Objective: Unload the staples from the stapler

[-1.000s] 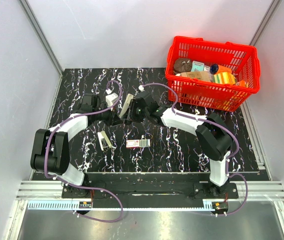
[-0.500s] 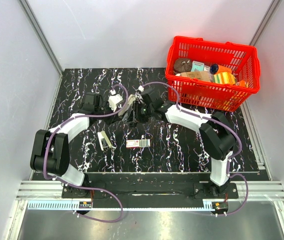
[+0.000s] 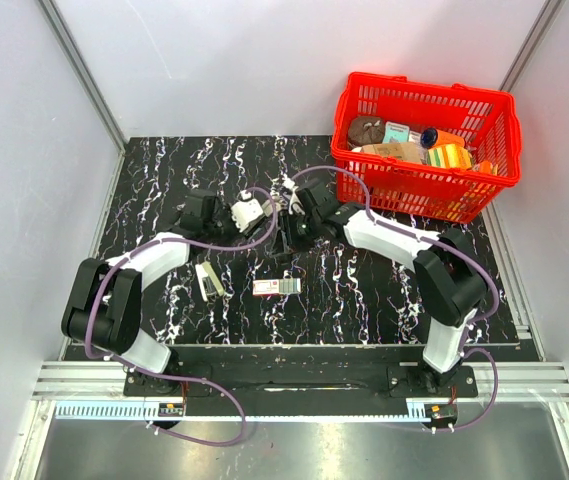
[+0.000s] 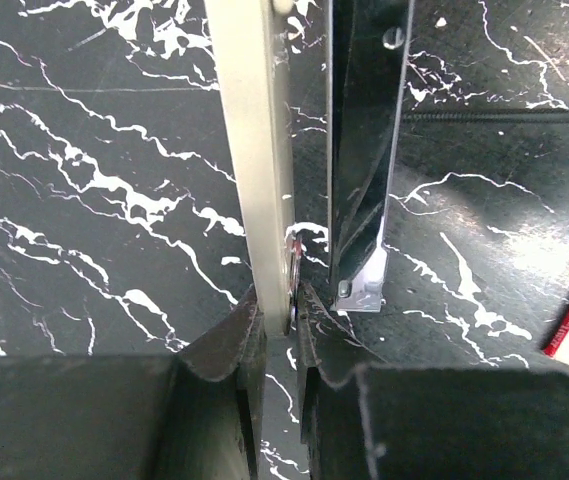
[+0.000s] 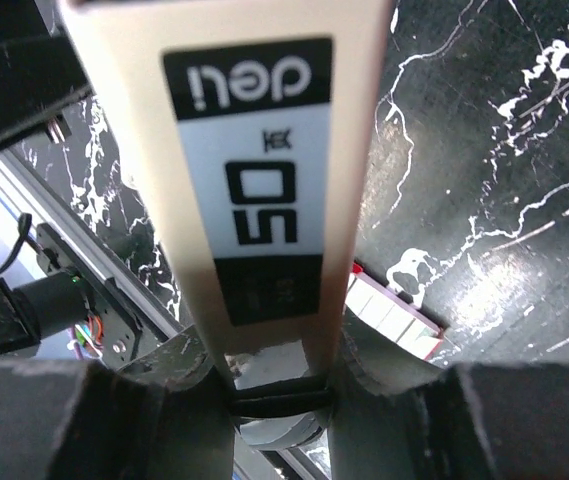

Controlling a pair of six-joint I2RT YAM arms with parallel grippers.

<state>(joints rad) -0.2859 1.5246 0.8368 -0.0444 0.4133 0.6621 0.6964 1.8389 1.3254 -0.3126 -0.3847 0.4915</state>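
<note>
Starting big, we see the black marbled tabletop, with a red basket well apart at the far right. The two end effectors meet mid-tabletop, so neither is nearer. The left end effector is clamped on the thin beige edge of the stapler. The right end effector grips its labelled beige top. The long axis runs straight out from each end effector. Its black lower half stands split from the beige part, so we judge it opened, held above the surface. A red-and-white box lies near, toward the bases. We can't make out the staples.
</note>
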